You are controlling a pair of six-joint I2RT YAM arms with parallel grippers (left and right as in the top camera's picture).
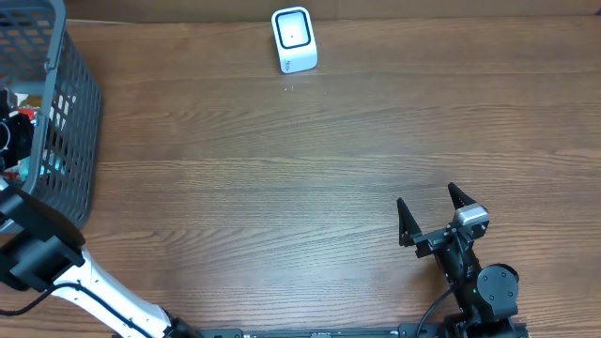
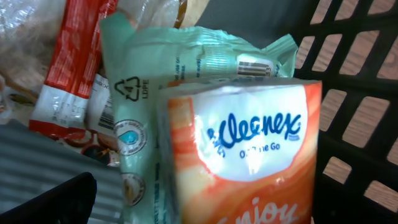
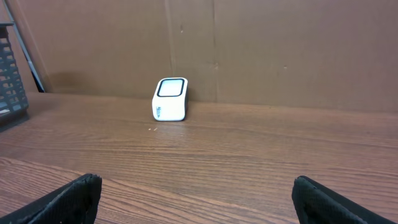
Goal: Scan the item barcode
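Left hand (image 1: 11, 136) is down inside the basket (image 1: 70, 113) at the bench's left edge, fingers spread, gripping nothing. The Kleenex pack (image 2: 249, 143), the likely pick, sits dead ahead of it, its long side running up the wrist view. The left arm is far nearer. Right hand (image 1: 428, 199) sits spread near the front edge, and the scanner (image 1: 294, 39) stands at the far edge.

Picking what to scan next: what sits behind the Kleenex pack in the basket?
Behind the Kleenex pack, a mint-green packet with a barcode label near its top, and a red-and-white wrapper further left. Their lower parts, and anything beneath, are covered.
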